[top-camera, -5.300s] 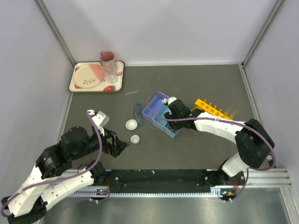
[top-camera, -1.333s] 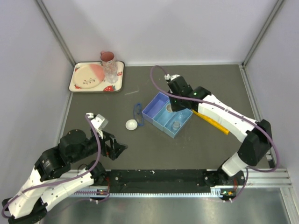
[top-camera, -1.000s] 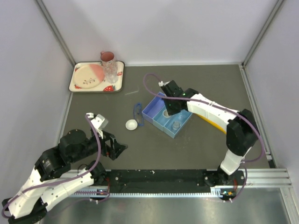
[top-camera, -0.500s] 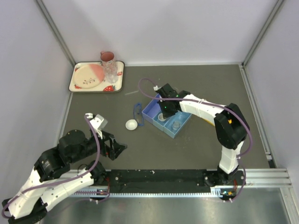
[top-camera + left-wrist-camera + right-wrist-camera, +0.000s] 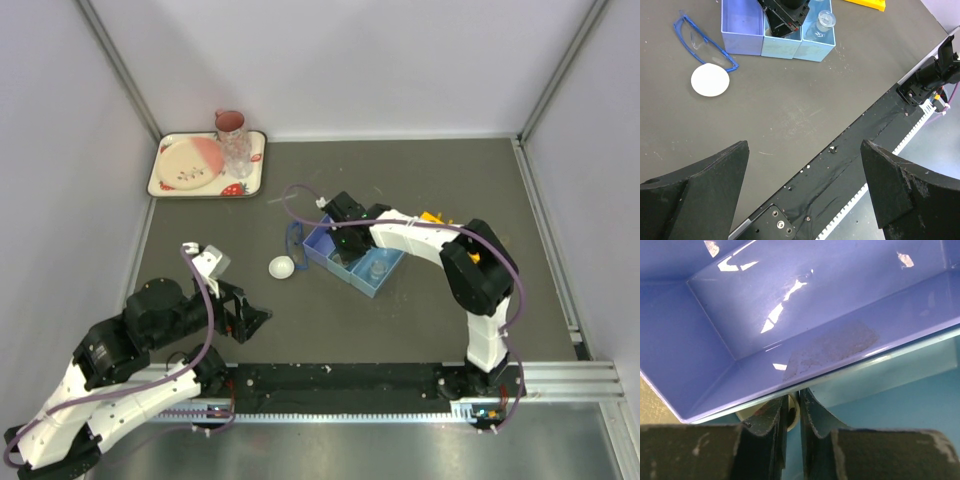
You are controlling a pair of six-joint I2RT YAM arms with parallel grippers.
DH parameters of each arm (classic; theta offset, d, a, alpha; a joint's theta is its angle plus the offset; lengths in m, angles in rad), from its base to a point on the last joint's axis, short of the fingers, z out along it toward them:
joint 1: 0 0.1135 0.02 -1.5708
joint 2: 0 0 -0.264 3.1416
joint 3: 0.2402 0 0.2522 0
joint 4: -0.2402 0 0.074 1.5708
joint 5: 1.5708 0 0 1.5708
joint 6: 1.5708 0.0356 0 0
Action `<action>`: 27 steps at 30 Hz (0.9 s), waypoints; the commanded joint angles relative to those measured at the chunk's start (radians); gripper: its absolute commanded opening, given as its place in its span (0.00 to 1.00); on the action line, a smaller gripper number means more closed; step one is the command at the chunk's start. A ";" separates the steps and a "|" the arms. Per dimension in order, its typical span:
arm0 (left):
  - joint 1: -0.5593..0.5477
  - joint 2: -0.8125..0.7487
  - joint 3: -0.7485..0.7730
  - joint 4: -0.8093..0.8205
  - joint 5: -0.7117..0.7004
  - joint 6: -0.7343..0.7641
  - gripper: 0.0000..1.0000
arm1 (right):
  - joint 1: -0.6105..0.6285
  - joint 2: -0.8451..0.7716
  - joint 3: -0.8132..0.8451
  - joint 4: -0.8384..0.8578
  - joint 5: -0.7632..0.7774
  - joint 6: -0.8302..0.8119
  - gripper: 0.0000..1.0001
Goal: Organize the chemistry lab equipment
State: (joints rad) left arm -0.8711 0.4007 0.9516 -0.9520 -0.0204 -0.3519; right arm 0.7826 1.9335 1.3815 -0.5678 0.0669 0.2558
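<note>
The right gripper point(image 5: 345, 240) is down inside the middle compartment of the blue divided tray point(image 5: 742, 27), and from above its body hides what it has hold of. Only its wrist camera helps: the two fingers point(image 5: 812, 422) stand almost together, with a sliver of a cream-white pinched dish point(image 5: 746, 414) caught by its rim between them. Most of that dish is cut off behind the compartment's divider wall. The tray's left compartment fills that view, with a dull smear on its divider wall.

A small clear beaker point(image 5: 824, 21) stands upright in the tray's right-hand compartment, just beside the gripper. The yellow holed tube rack point(image 5: 432, 217) lies beyond the tray's right side, largely covered by the right arm; only one end shows.

On the tray's left, the blue-rimmed goggles point(image 5: 697, 42) lie touching or nearly touching its wall; I cannot tell which. A white dish point(image 5: 710, 80) sits on the table point(image 5: 400, 330) just past their nearer end.

The left gripper point(image 5: 258, 315) hangs well apart from the tray, nearer the black rail point(image 5: 840, 175). Its jaws are spread wide and hold nothing. A broad stretch of dark tabletop lies between the tray and that rail. The strawberry-patterned tray point(image 5: 255, 150) sits far off in the back left corner.
</note>
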 commanded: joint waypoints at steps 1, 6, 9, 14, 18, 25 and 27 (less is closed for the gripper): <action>0.003 -0.016 0.006 0.024 -0.010 0.008 0.99 | 0.010 0.005 0.005 0.017 0.025 -0.001 0.18; 0.004 -0.013 0.006 0.027 -0.012 0.010 0.99 | 0.014 -0.025 0.002 0.006 0.047 -0.003 0.46; 0.003 -0.011 0.007 0.025 -0.010 0.011 0.99 | 0.018 -0.056 0.022 -0.023 0.059 -0.013 0.50; 0.003 -0.005 0.006 0.030 -0.010 0.013 0.99 | 0.041 -0.125 0.085 -0.096 0.115 -0.030 0.51; 0.003 -0.003 0.004 0.035 -0.006 0.013 0.99 | 0.075 -0.168 0.204 -0.182 0.165 -0.049 0.51; 0.004 -0.005 0.010 0.035 -0.006 0.013 0.99 | 0.170 -0.176 0.393 -0.282 0.199 -0.044 0.51; 0.003 -0.006 0.013 0.032 -0.006 0.011 0.99 | 0.191 -0.166 0.421 -0.276 0.139 -0.015 0.50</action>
State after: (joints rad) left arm -0.8711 0.4007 0.9516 -0.9516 -0.0200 -0.3481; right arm 0.9333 1.7927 1.7336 -0.8001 0.2394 0.2119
